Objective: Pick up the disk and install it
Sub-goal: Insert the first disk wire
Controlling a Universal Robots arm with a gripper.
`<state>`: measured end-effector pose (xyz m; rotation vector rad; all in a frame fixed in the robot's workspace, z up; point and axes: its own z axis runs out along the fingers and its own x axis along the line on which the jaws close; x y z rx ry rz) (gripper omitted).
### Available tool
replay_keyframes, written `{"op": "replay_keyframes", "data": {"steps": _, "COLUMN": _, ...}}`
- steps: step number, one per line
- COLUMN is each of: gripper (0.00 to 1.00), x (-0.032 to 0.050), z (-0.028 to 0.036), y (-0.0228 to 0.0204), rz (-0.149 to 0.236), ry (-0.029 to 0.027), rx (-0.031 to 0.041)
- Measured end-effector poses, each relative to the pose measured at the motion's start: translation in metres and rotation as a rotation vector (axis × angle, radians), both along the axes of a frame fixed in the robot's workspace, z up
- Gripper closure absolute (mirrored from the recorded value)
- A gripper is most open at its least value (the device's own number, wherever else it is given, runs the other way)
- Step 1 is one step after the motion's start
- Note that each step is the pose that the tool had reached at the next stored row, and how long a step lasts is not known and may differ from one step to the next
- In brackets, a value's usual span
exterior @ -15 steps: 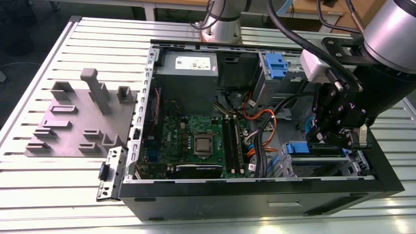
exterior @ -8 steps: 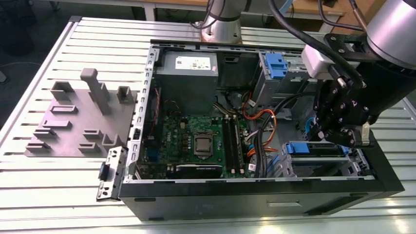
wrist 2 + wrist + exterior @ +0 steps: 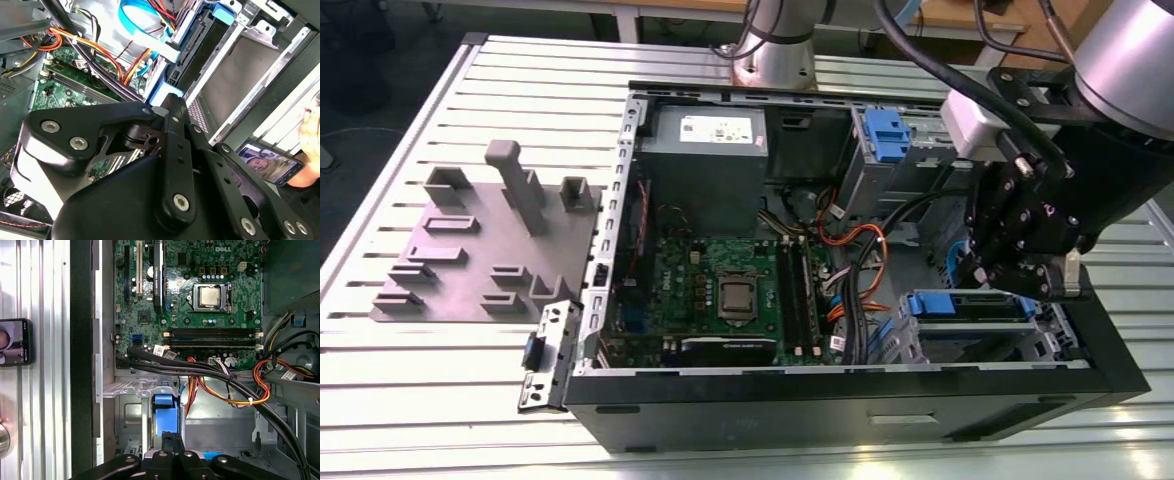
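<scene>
Presently, black claw (image 3: pixel 1019 285) over open black computer case (image 3: pixel 854 400), grip state unclear, blue-railed silver disk (image 3: pixel 165 412) in drive bay, first wrist view, green motherboard (image 3: pixel 200 290) inside.

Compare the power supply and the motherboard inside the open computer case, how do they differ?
The power supply is a plain grey metal box with a white sticker; the motherboard is a flat green board studded with parts. In the exterior view the power supply sits at the case's far end, the motherboard nearer the camera. Both lie inside the computer case, clear of the gripper.
</scene>
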<state>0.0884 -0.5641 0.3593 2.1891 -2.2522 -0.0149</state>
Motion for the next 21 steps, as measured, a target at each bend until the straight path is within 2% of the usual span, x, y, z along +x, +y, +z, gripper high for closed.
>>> {"op": "replay_keyframes", "data": {"steps": 17, "gripper": 0.89, "x": 0.0027, "z": 0.0000, "y": 0.0000, "rz": 0.000, "ry": 0.0000, "rx": 0.0000}}
{"op": "replay_keyframes", "data": {"steps": 21, "gripper": 0.89, "x": 0.0066, "z": -0.0001, "y": -0.0001, "rz": 0.000, "ry": 0.0000, "rx": 0.0000}}
